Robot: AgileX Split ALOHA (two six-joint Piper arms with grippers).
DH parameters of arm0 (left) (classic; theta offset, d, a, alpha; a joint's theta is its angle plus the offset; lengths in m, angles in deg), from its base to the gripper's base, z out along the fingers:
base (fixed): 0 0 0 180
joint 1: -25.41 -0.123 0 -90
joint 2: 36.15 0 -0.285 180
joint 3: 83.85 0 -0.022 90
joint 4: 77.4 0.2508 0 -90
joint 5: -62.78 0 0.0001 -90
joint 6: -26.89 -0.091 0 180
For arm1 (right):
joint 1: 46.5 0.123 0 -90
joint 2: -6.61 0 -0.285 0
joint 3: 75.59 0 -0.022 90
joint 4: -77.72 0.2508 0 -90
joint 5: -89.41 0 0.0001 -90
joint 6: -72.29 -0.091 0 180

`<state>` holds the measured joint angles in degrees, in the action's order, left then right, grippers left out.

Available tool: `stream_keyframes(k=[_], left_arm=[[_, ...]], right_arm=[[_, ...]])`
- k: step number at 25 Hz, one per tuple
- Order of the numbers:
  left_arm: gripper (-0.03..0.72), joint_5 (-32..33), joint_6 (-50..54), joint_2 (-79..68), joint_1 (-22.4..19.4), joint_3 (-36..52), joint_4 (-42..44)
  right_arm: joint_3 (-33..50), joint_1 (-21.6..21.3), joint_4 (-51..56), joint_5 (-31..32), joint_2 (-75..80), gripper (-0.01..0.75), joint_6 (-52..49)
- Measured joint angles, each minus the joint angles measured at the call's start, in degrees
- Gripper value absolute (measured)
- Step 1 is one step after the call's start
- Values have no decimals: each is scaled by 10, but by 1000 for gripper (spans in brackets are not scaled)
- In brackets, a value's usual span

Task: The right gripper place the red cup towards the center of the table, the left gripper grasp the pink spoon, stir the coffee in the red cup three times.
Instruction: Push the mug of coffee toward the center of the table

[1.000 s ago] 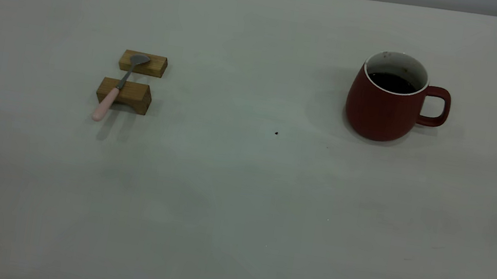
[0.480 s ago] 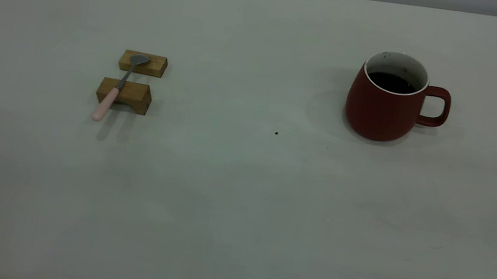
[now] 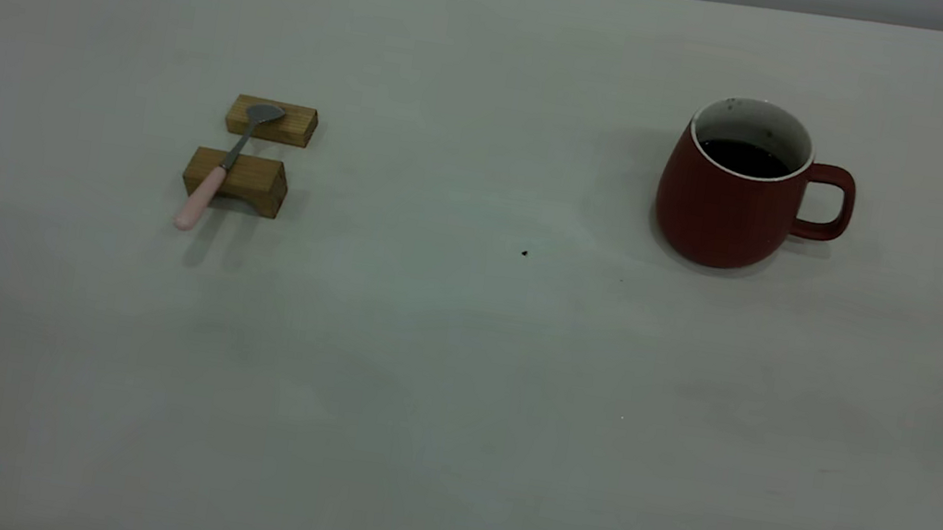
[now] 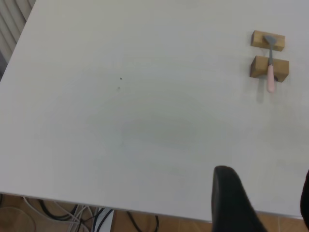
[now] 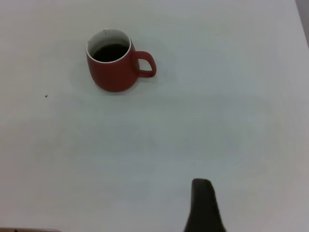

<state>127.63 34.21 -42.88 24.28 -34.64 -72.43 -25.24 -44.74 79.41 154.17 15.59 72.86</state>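
The red cup [image 3: 728,205] stands upright on the right half of the table [image 3: 452,393], its handle pointing right, with dark coffee [image 3: 742,158] inside. The right wrist view shows the cup [image 5: 113,70] and coffee [image 5: 110,51] far ahead of one dark finger [image 5: 202,205] of my right gripper, with nothing near it. The pink spoon [image 3: 227,158] lies across two wooden blocks on the left, pink handle toward the near side. My left gripper [image 4: 265,176] hangs open over the table's edge, far from the spoon [image 4: 270,72]. Neither gripper shows in the exterior view.
The spoon's bowl rests on the far wooden block [image 3: 270,121] and its stem on the near block [image 3: 237,178]. A tiny dark speck [image 3: 525,253] marks the table's middle. Cables [image 4: 96,220] lie on the floor beyond the table's edge.
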Motion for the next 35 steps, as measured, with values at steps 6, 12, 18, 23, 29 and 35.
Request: stream_keyframes(k=[6,12,18,23,29,35], left_arm=[[425,0,0,0,0,0,0],[425,0,0,0,0,0,0],[425,0,0,0,0,0,0],[425,0,0,0,0,0,0],[425,0,0,0,0,0,0],[425,0,0,0,0,0,0]], right_arm=[[0,0,12,0,0,592,0],[-8,0,48,-9,31,592,3],[-13,0,55,-111,207,592,72],[-14,0,69,-275,387,592,175],[-86,0,124,-359,636,592,305],[-185,0,225,-399,851,592,498]])
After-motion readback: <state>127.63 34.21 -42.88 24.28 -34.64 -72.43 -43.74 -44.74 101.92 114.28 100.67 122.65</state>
